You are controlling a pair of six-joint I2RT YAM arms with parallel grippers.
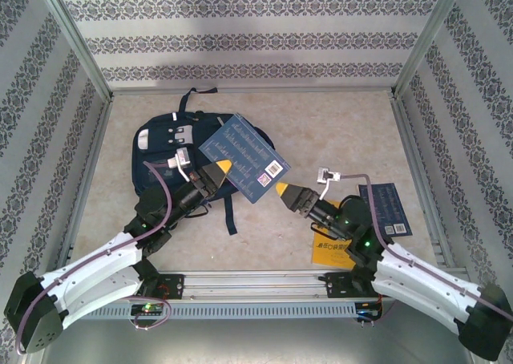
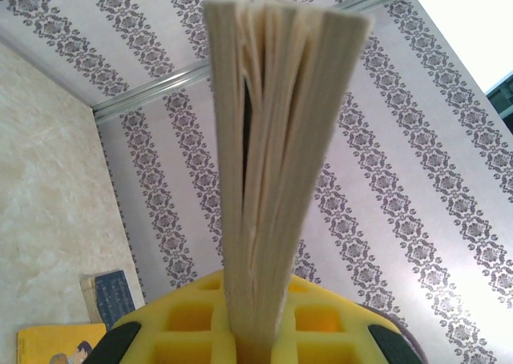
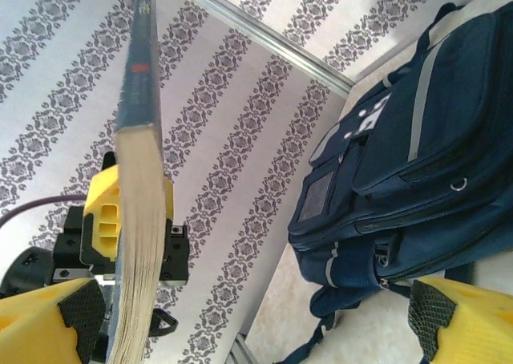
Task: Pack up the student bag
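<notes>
The beige marbled table (image 1: 337,123) bore the student bag (image 1: 160,135) at far left; a blue book (image 1: 393,208) and a yellow book (image 1: 327,253) lay near right.

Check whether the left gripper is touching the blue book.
Touching. The left wrist view shows the book's page edges running straight down into the left gripper, which is shut on them with no gap.

Both arms wear curved white shells, the left arm (image 1: 88,276) and the right arm (image 1: 425,280) alike, with black joints and rounded black caps at the base ends. A purple-grey cable (image 1: 167,196) loops along each. The jaws are bright yellow plastic with square moulded recesses and black textured pads (image 3: 80,308). A small grey camera block (image 1: 183,157) sits on each wrist, and a green light (image 1: 367,244) glows on the right arm
</notes>
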